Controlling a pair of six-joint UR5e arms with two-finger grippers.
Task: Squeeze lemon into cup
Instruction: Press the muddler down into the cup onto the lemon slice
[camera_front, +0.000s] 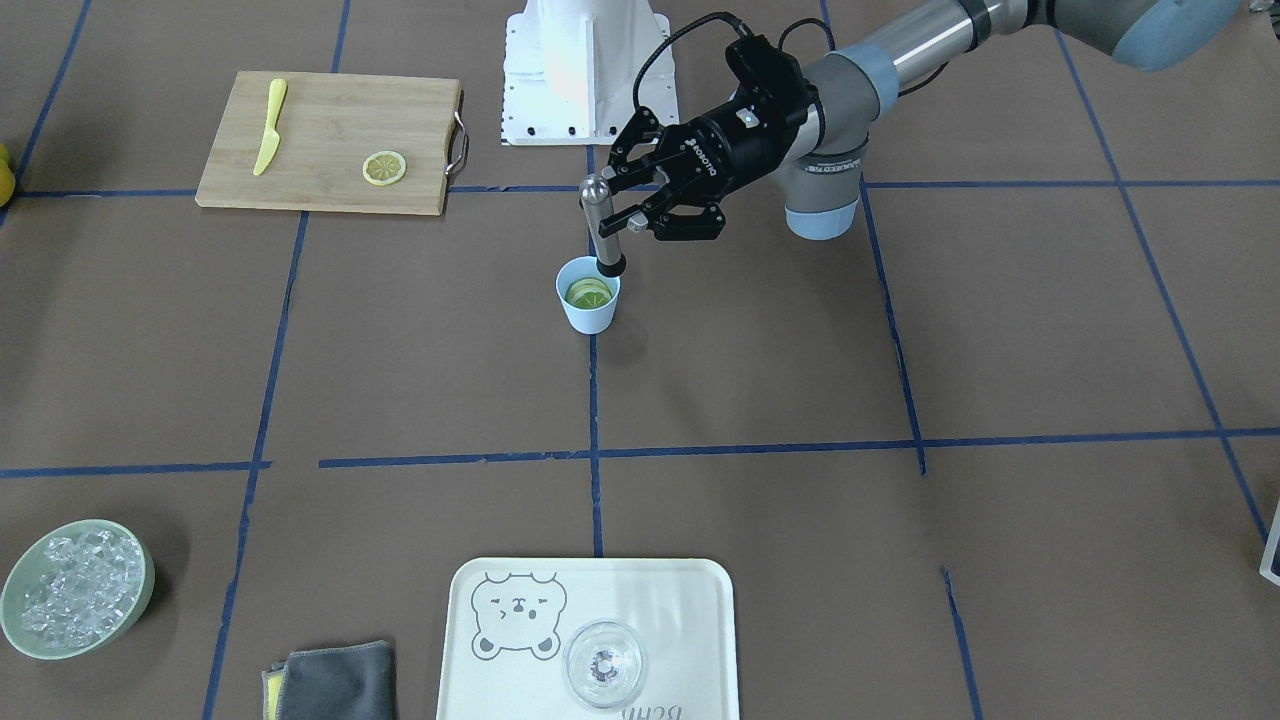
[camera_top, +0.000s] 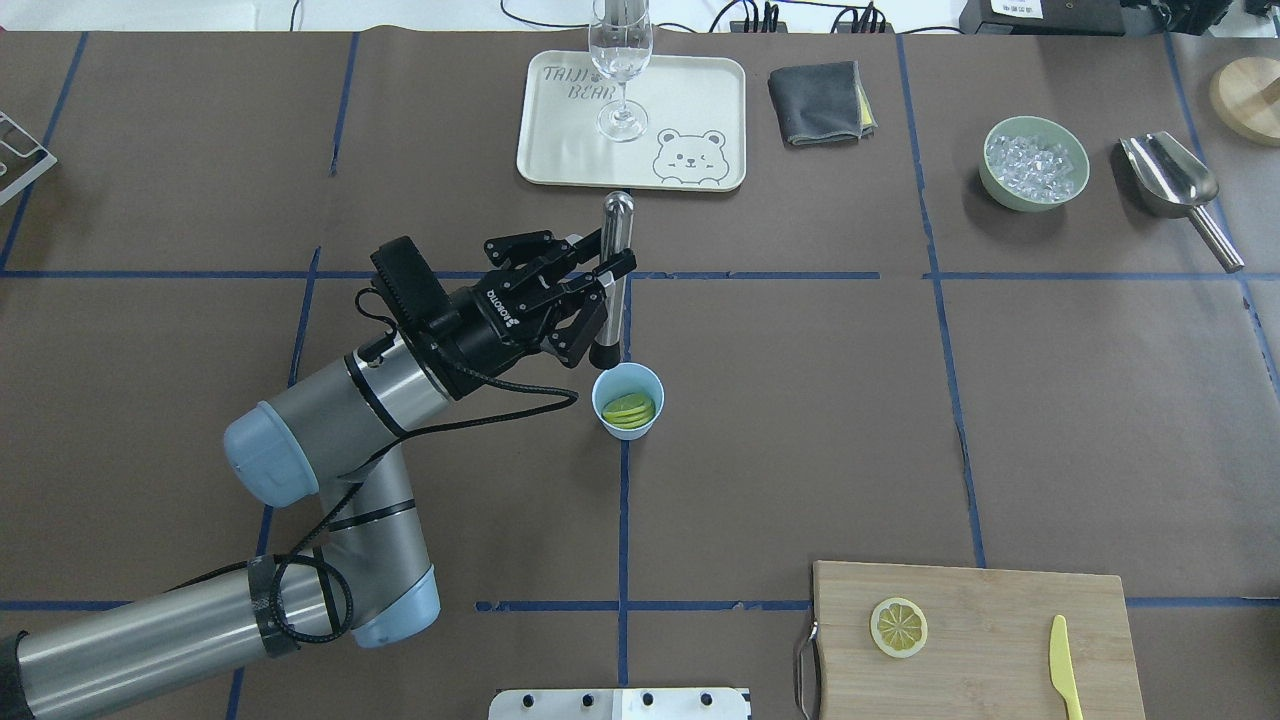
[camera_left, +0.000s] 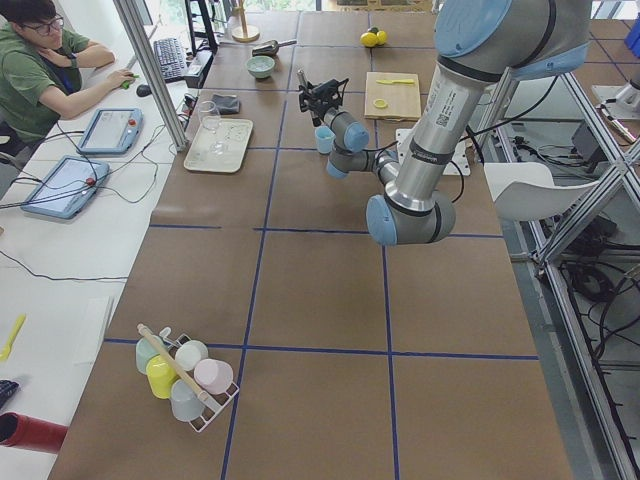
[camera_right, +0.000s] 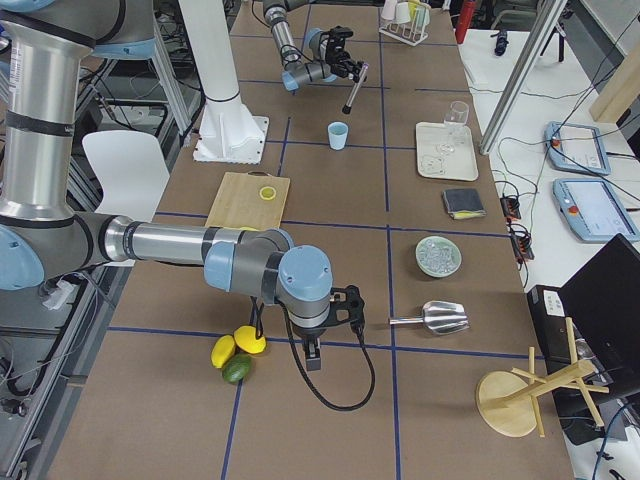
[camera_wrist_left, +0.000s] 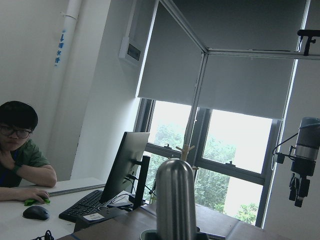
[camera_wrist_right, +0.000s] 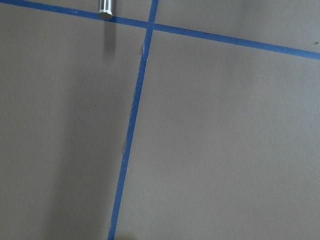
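Lemon slices (camera_front: 589, 292), front view: yellow-green, stacked flat inside the cup (camera_front: 587, 310), pale cut face up. A loose slice (camera_front: 385, 167) lies on the cutting board (camera_front: 330, 140) with its segmented face and yellow rind plain, well apart from the yellow knife (camera_front: 269, 127).
Cup, front view: light blue, upright on a blue tape line, tapering to its base.
Left gripper (camera_front: 625, 208), front view: fingers clamped on a steel muddler (camera_front: 603, 225), near upright, black end down at the cup's mouth.
Overhead view, additional: a metal scoop (camera_top: 1175, 190) beside the bowl of ice (camera_top: 1035, 162); a grey cloth (camera_top: 815, 88); a stemmed glass (camera_top: 620, 60) on the tray (camera_top: 560, 150).
Writing, overhead view: "ROBOTIQ" on the gripper body; "BEAR" on the tray, beside a bear drawing.
Left side view, additional: a cup rack (camera_left: 185, 375) on the near table end; a person seated at a side desk.
Right side view, additional: the muddler's end hangs clear above the cup. The right gripper (camera_right: 312, 355) points down near whole citrus fruit (camera_right: 240, 345); I cannot tell how far its fingers stand apart.
Left wrist view: the muddler's rounded top is at centre, with the ice bowl's rim at the bottom edge.
Right wrist view: brown table surface, tape lines, and the scoop's handle end.
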